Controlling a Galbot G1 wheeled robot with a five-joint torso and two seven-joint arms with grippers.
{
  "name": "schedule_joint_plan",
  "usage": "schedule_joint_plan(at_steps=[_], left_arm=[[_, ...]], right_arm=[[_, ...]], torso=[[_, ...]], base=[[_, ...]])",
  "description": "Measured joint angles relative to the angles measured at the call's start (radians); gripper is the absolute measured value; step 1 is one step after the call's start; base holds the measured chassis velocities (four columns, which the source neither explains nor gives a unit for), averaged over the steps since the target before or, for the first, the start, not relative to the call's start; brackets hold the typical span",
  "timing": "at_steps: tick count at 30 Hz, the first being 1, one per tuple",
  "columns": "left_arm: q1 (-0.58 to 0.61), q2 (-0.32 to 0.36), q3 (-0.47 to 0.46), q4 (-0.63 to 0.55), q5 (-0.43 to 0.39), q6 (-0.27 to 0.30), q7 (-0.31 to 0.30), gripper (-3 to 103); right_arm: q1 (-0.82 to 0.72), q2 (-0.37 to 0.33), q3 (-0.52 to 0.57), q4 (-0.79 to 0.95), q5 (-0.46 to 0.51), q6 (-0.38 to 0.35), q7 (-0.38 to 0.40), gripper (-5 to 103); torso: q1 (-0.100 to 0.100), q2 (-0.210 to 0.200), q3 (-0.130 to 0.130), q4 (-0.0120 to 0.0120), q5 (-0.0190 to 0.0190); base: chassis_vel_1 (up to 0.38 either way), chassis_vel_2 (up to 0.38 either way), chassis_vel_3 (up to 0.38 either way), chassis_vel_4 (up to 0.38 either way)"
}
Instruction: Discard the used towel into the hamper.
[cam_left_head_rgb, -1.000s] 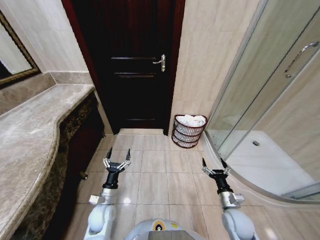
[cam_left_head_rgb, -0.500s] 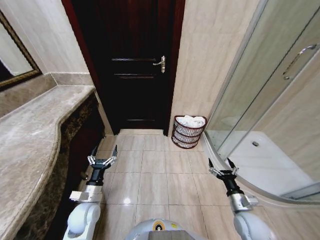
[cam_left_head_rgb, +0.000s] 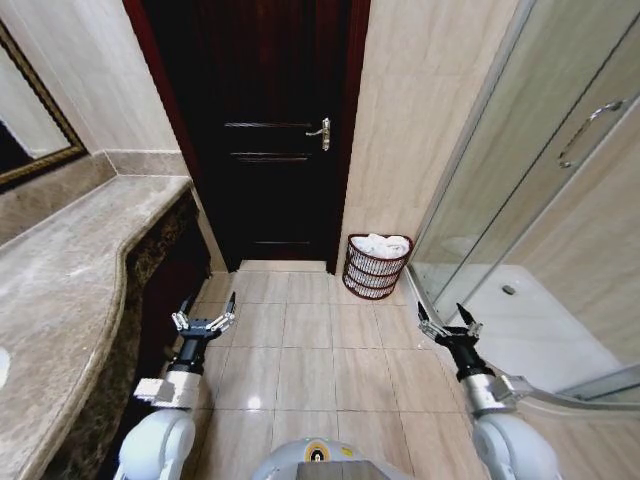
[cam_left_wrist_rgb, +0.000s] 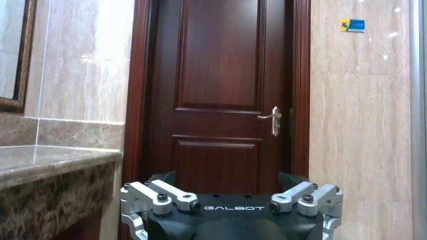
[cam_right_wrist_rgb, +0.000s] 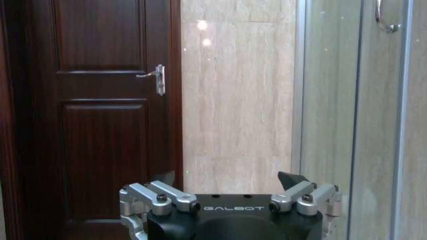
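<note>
The hamper (cam_left_head_rgb: 375, 272), a reddish-brown ribbed wire basket, stands on the floor against the beige wall just right of the dark door. A white towel (cam_left_head_rgb: 382, 243) lies bunched in its top. My left gripper (cam_left_head_rgb: 204, 308) hangs open over the floor tiles near the counter's base, well left of the hamper. Over the tiles by the shower's curved sill, my right gripper (cam_left_head_rgb: 446, 318) is open too, nearer me than the hamper and slightly to its right. Neither holds anything.
A marble vanity counter (cam_left_head_rgb: 70, 280) runs along the left with a framed mirror (cam_left_head_rgb: 25, 125) above it. The closed dark wooden door (cam_left_head_rgb: 270, 130) is straight ahead. A glass shower enclosure (cam_left_head_rgb: 540, 230) fills the right. Open floor tiles (cam_left_head_rgb: 310, 345) lie between the arms.
Both arms have risen, the left also shifting toward the counter. The camera has tilted slightly. Both grippers stayed open and empty.
</note>
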Motion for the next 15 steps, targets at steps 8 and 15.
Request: schedule_joint_plan(at_steps=[8, 15], left_arm=[[0.016, -0.001, 0.003, -0.028, 0.013, 0.031, -0.003, 100], [0.024, 0.010, 0.000, -0.039, -0.009, 0.034, -0.011, 100]], right_arm=[[-0.007, -0.003, 0.007, 0.016, -0.007, 0.014, 0.009, 100], [-0.002, -0.011, 0.016, 0.035, -0.012, -0.002, 0.012, 100]], torso=[[0.018, 0.036, 0.018, 0.0000, 0.0000], [0.034, 0.069, 0.035, 0.0001, 0.0000]], base=[[0.000, 0.000, 0.000, 0.000], [0.000, 0.000, 0.000, 0.000]])
